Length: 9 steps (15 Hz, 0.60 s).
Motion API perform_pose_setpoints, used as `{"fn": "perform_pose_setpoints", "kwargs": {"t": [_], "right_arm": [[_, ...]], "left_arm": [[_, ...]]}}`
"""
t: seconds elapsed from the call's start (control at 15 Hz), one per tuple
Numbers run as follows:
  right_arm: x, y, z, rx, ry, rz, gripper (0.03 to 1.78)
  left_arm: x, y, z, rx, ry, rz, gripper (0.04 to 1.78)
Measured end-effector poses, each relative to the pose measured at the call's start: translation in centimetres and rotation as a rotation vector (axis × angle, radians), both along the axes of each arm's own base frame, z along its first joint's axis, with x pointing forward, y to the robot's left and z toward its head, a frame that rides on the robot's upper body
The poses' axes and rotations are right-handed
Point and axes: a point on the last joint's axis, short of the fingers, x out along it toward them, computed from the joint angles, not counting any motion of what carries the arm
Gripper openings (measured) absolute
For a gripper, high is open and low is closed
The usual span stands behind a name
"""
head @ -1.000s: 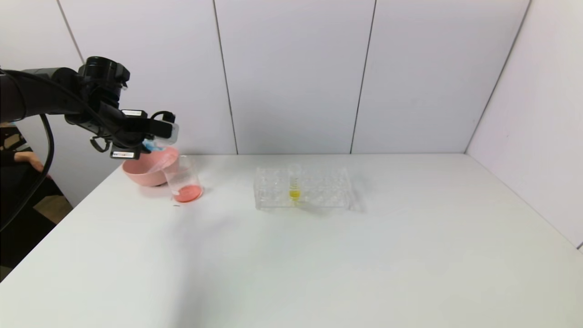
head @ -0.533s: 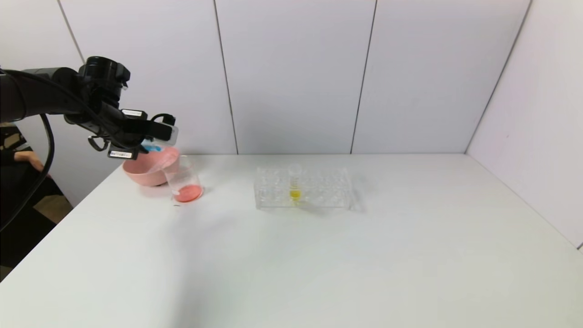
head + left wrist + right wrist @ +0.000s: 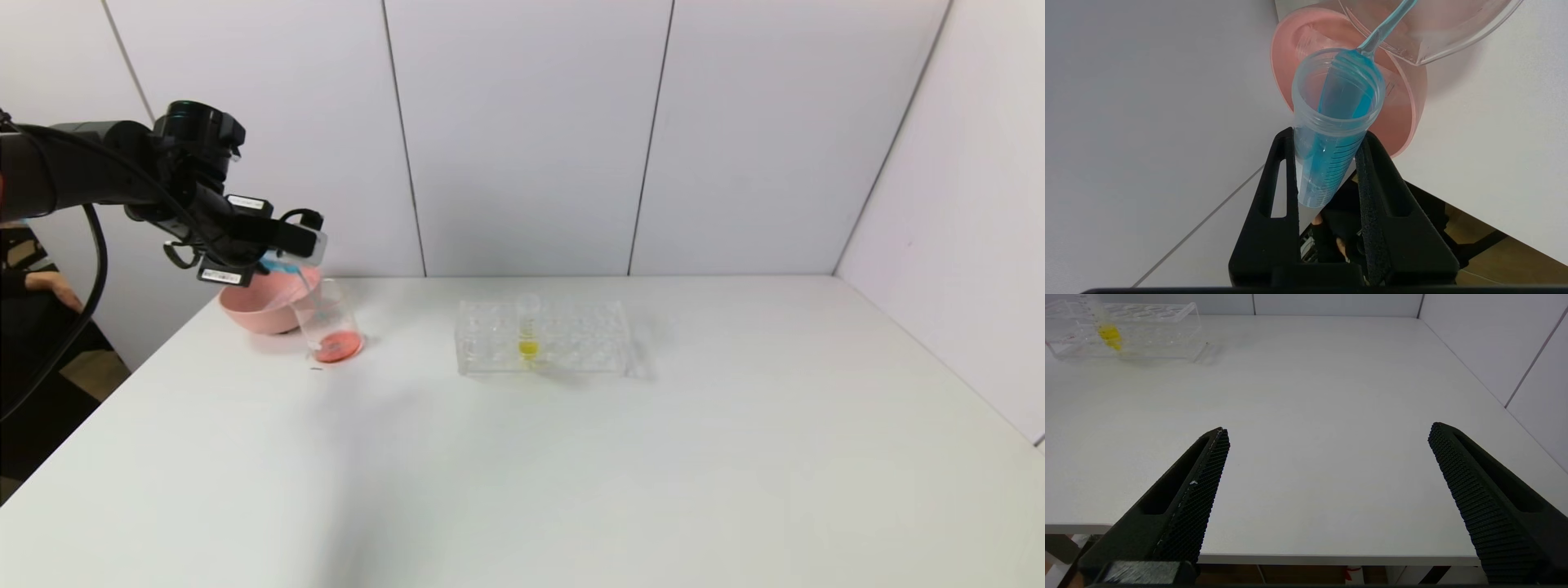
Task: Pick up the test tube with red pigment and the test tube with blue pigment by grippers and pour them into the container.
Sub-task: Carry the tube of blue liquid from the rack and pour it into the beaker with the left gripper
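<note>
My left gripper (image 3: 306, 242) hangs above the table's (image 3: 571, 457) far left corner, holding the test tube with blue pigment (image 3: 1333, 134) tipped over the container (image 3: 328, 322). The bowl (image 3: 261, 306) sits just behind and left of the container, perhaps touching. The tube rack (image 3: 543, 336) stands well right. My right gripper (image 3: 1327, 490) hovers at the near edge.

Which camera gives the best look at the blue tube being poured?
The left wrist view: the blue tube fills it, clamped in the left hand, blue liquid streaming into the beaker. The head view shows only a blue glimpse; the right wrist view shows none.
</note>
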Motion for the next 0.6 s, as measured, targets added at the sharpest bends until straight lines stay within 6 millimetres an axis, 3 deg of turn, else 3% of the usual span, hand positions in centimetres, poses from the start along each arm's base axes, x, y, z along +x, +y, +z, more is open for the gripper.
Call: {"fn": "perform_pose_setpoints", "kwargs": {"t": [0.6], "right_arm": [[0.0,0.0,0.0,0.0,0.0,0.0,1.77]], "left_arm": [[0.03,-0.82,0.03,0.051,0.0,0.033,0.44]]}}
